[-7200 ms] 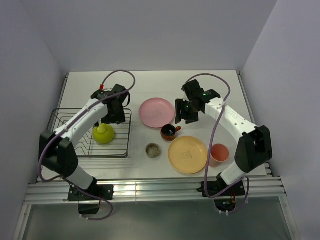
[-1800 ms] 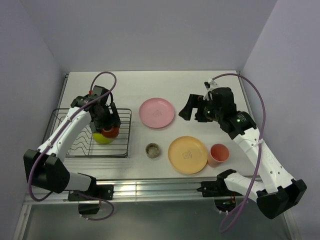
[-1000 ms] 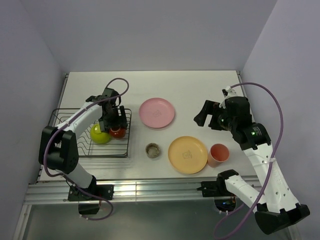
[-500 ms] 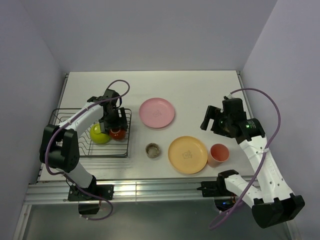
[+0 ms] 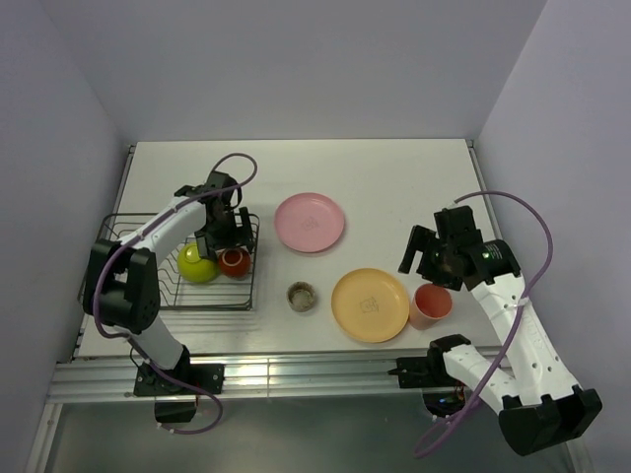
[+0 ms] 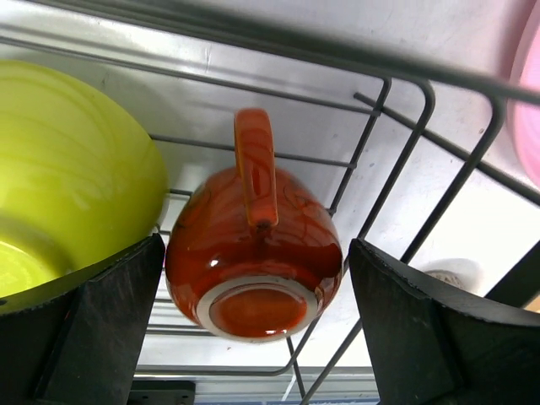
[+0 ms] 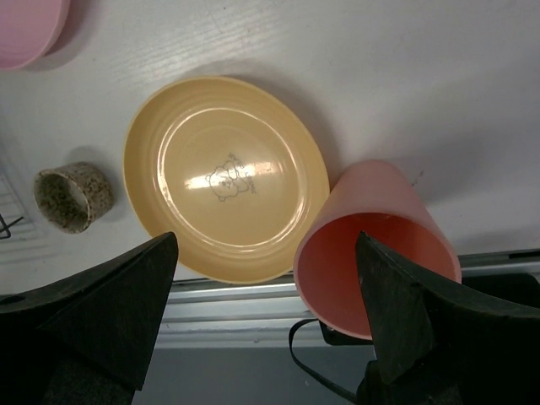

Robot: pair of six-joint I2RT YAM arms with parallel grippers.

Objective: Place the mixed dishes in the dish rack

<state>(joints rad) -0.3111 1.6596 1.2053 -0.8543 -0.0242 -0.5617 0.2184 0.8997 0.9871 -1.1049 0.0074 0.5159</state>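
Right arm is swung back from beside the pink plate [image 5: 310,221]; the right hand [image 5: 430,268] is now held over the cup [image 7: 375,249], fingers apart, nothing gripped. Cup is stood mouth-up on the bench, near right, just beside the yellow plate [image 7: 224,177], and is offset toward one finger, not centred. Red mug [image 6: 253,261] is seated base-up in the rack [image 5: 133,218] beside the lime bowl [image 6: 67,169]; left hand [image 5: 223,241] is spread above it, let go. Cup is probably next: sideways trim, then straight drop. Rack is well left.
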